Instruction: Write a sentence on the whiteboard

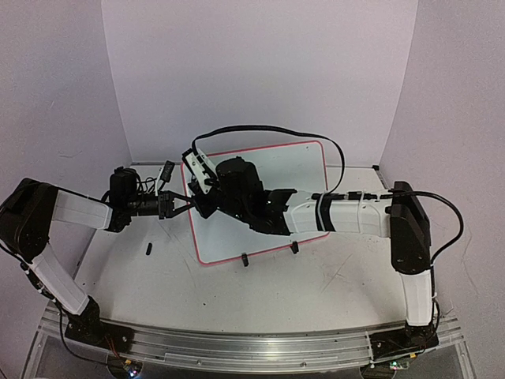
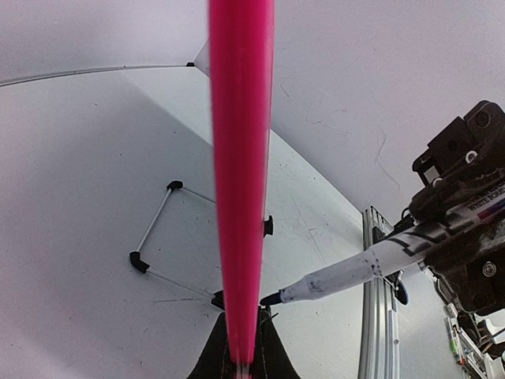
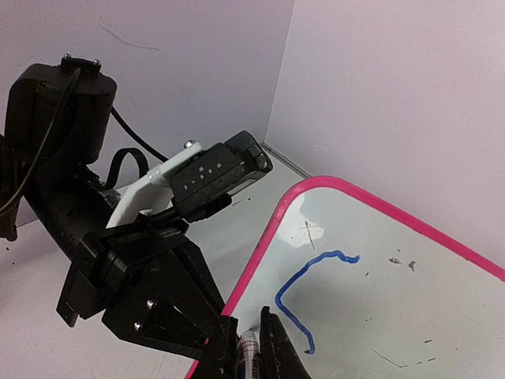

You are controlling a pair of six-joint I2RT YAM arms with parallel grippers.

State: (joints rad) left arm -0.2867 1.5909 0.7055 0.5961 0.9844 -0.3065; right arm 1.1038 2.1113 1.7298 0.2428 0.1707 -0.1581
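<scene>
You see the left pincer [image 2: 241, 359] pinching the pink rim of the glossy white rectangular whiteboard [image 1: 284, 170], which extends ahead of it. The right pincer [image 3: 246, 347] grips a white-barrelled marker [image 2: 347, 276], with a blue stroke [image 3: 304, 284] just beside it.

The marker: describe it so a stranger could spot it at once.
Find the pink-framed whiteboard mid-table. At its left side, the right fingers hold the marker, tip toward the board. It is the only white barrel with black print and a dark tip.
</scene>
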